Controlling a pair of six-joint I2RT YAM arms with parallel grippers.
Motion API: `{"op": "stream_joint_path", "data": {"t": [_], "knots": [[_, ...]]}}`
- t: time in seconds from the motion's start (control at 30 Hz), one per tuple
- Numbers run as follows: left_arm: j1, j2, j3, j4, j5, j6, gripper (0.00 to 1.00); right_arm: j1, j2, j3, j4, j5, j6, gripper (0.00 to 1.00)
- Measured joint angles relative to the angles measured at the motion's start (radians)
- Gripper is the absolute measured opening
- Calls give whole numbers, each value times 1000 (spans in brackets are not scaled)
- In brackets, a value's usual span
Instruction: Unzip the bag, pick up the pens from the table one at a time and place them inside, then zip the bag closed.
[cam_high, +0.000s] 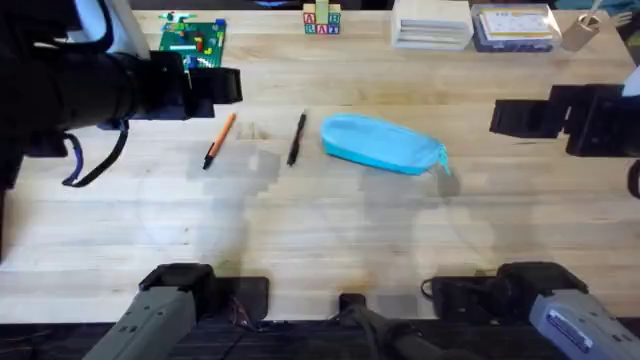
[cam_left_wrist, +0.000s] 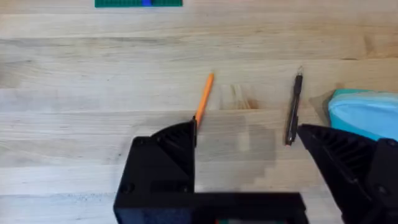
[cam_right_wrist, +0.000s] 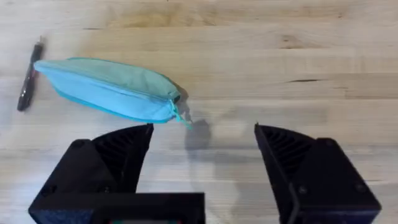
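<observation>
**Bag zipped, two pens outside**

Overhead: one bag (cam_high: 383, 144) lies zipped on the table (cam_high: 320, 230); one orange pen (cam_high: 219, 139) and one black pen (cam_high: 297, 137) lie left of it.

Left wrist: the left gripper (cam_left_wrist: 245, 140) is spread wide above both pens.

Right wrist: the right gripper (cam_right_wrist: 203, 137) is wide, near the bag's zipper pull (cam_right_wrist: 178, 111).
</observation>
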Motion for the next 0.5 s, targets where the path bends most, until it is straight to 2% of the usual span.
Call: {"op": "stream_joint_path", "data": {"t": [0.5], "knots": [[0, 0, 0, 2, 4, 10, 993, 0, 0, 0, 0, 0, 0, 998]]}}
